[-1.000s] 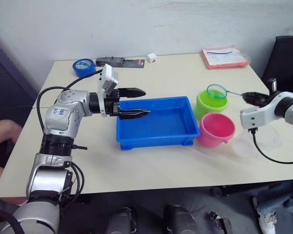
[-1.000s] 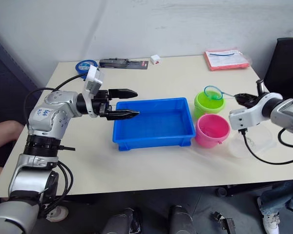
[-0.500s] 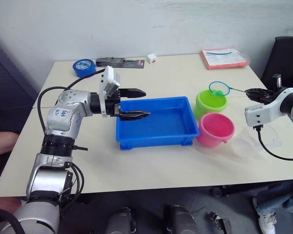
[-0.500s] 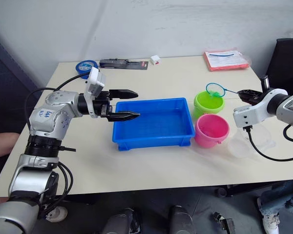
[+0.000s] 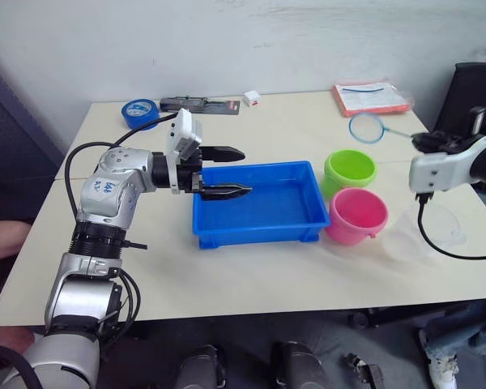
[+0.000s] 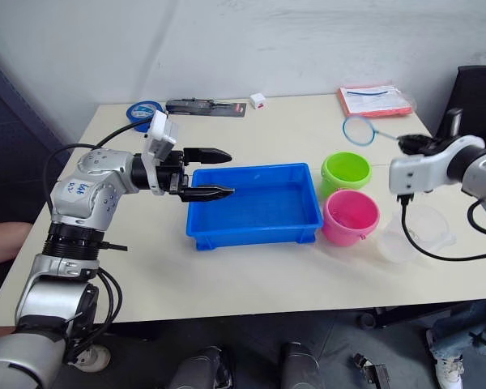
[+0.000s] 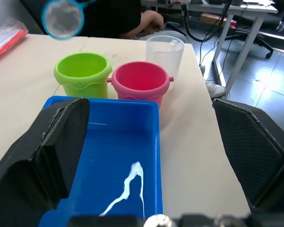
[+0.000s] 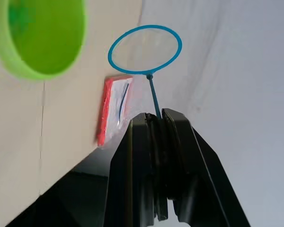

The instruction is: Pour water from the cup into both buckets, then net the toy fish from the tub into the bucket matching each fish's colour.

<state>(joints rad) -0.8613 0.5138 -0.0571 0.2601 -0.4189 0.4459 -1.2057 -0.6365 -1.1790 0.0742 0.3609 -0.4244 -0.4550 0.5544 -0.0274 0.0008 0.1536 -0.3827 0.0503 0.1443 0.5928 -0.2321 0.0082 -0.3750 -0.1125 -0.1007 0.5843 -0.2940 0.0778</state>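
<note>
We see no fish in the shallow blue plastic tub [image 5: 259, 203]; left gripper [image 5: 232, 171] jaws apart, right gripper [image 8: 157, 124] jaws pinching the blue-hooped mesh net [image 8: 145, 49].

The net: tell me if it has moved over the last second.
Yes. The net, pinched in the right claw, has lifted off the green bucket and moved away toward the table's far edge.
</note>
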